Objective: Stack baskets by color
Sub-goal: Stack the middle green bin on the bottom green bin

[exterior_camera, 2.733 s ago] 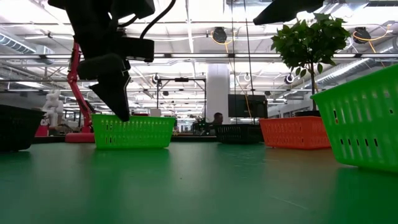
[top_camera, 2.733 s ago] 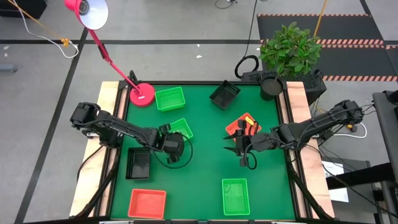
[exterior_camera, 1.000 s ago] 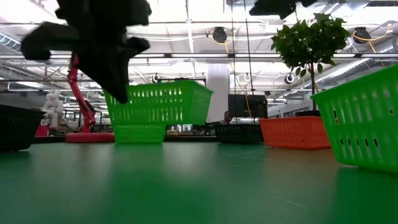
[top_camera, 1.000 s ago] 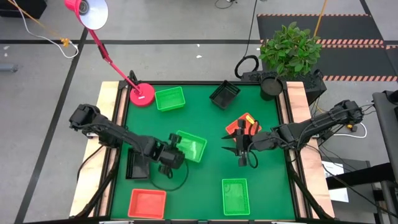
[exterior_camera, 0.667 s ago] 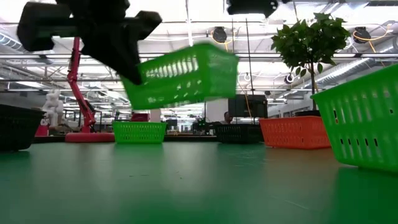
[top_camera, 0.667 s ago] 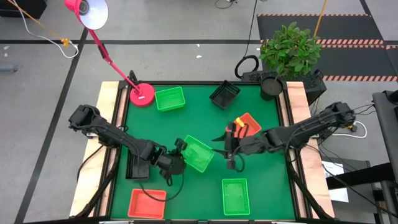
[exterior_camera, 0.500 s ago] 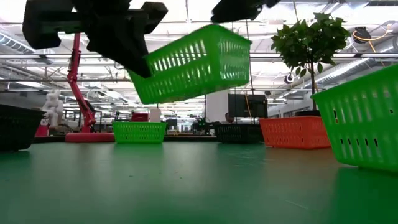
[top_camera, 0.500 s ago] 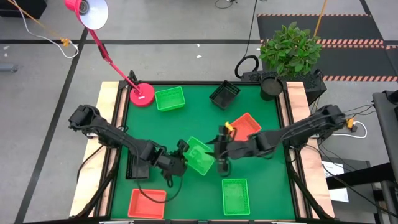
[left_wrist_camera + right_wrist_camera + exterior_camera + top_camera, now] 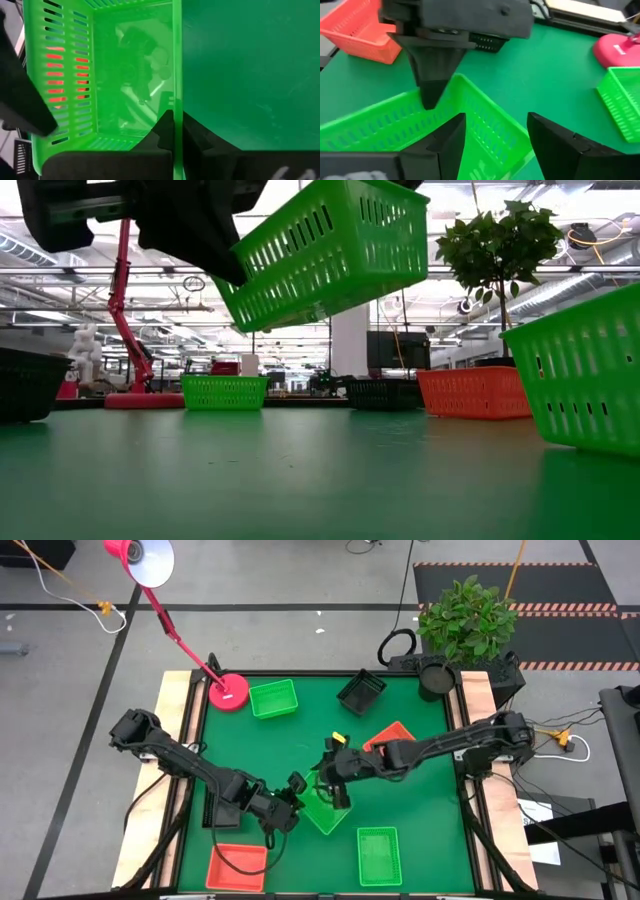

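My left gripper is shut on a bright green basket, which hangs tilted above the middle of the table in the low view. My right gripper reaches in from the table's right and stands open at that basket's other side, its fingers either side of a corner of the rim. I cannot tell whether they touch it. A second green basket rests at the far left and a third near the front edge. My left gripper pinches one wall of the green basket at its rim, with one finger inside the basket and one outside. The fingers slant down from the table's left. The basket is lifted clear of the table and tilted.
A red-orange basket lies partly under my right arm, another at the near left. One black basket sits at the far edge and one under my left arm. The pink lamp base stands at the far left corner.
My left gripper has carried the green basket toward the table's near edge and a little to the right, rolling so that the basket has risen and tilted. My right gripper has swept from the red-orange basket toward the table's left and come down at the held basket.
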